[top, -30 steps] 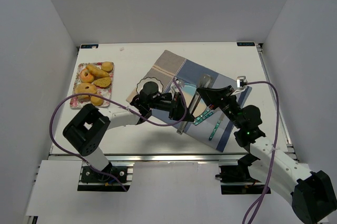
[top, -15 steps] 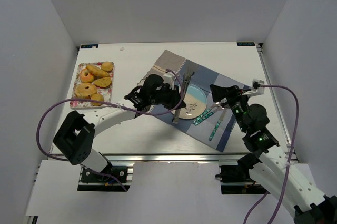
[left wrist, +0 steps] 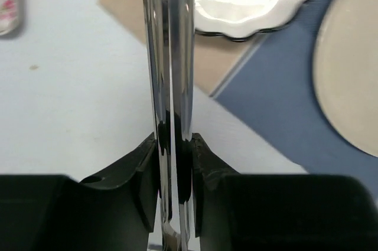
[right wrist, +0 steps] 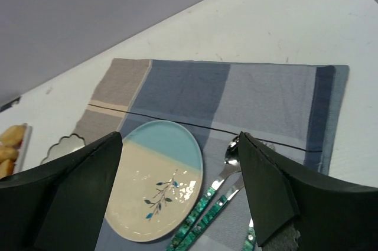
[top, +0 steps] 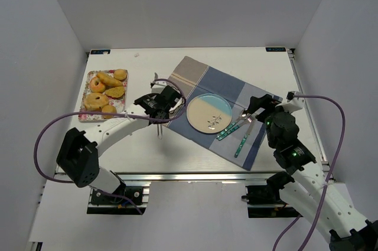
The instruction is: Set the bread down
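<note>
Both arms have left the plate [top: 208, 113]. Left end effector [left wrist: 175, 149] pinches tongs [left wrist: 170, 56], tips cut off; right end effector [right wrist: 179, 186] gapes empty.

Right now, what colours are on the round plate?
The round plate is light blue and cream; clearest from right wrist.

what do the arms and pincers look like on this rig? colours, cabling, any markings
Left arm and right arm: white links, blocky black joints. Each carries a loose purple cable. Small green lights show on the right arm's black housings. Left pincer and right pincer: matte black, wedge-shaped fingers. No lettering legible.
</note>
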Tool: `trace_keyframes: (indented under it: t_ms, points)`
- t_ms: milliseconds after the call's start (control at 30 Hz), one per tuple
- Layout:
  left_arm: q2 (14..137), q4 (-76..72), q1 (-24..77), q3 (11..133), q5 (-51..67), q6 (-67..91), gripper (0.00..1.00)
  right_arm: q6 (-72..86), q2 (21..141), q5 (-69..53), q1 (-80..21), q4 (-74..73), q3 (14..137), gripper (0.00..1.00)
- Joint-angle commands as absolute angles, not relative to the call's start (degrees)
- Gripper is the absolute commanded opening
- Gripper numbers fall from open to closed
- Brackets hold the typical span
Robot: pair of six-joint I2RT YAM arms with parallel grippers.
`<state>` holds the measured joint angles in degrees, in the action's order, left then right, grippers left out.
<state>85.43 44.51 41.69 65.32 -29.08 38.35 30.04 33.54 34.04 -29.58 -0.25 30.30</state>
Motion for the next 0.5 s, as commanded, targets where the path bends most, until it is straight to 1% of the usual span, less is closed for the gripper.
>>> trace_keyframes:
  t_ms: [0, 67, 167, 333, 467]
  points:
    - [79.5, 53.2, 40.4, 66.3, -38.1, 43.1, 0.35, 27.1, 34.5, 37.4, -29.4, 2.5, 32.9, 0.84]
    - [77.6, 53.1, 39.2, 65.7, -37.9, 43.1, 0.39, 26.6, 35.1, 37.8, -29.4, 3.0, 32.8, 0.84]
    - [74.5, 52.9, 37.6, 64.4, -37.3, 42.8, 0.41, 26.3, 35.2, 38.3, -29.4, 3.2, 32.7, 0.85]
    - [70.1, 53.2, 35.2, 62.6, -36.9, 42.4, 0.48, 26.2, 33.9, 38.8, -29.4, 3.5, 31.6, 0.85]
    - [68.9, 51.9, 33.8, 63.3, -36.2, 41.8, 0.47, 26.2, 33.0, 38.1, -29.4, 4.4, 30.8, 0.85]
